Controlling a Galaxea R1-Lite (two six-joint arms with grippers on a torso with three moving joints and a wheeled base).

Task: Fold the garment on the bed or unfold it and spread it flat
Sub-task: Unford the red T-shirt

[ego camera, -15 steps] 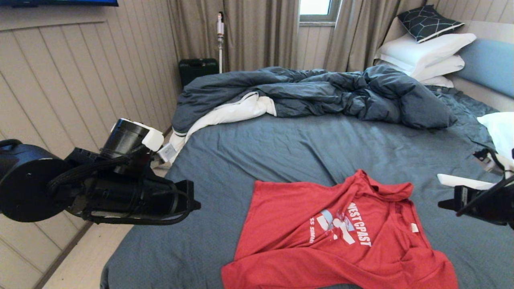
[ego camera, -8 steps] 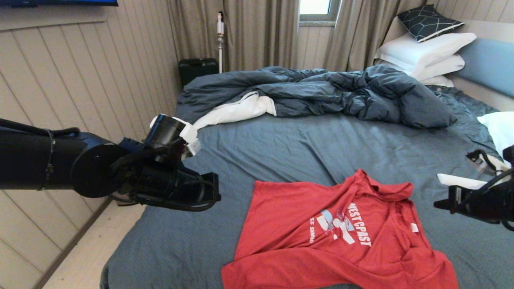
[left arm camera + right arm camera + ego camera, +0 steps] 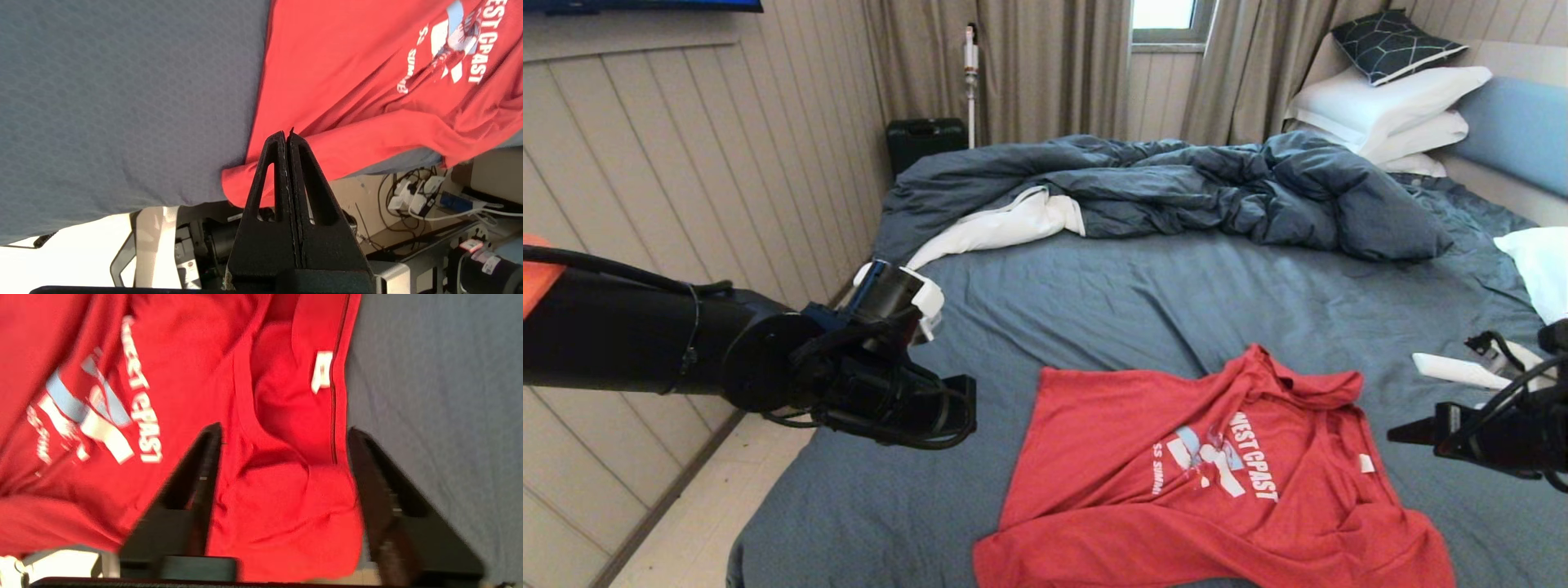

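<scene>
Lying rumpled on the bed, garment; left end effector closed, empty, beside it; right end effector spread wide, empty, above its collar.

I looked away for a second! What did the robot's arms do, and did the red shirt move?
The left gripper, shut and empty, slid in over the bed toward the red T-shirt. The right gripper dipped a little lower and now stands open above the shirt. The shirt and the duvet stayed put.

Soft, even daylight fills the room, brightest at the window at the upper centre of the head view. The right wrist view is smeared by motion blur, its lettering soft. The left wrist view's lower left corner is blown out white.
</scene>
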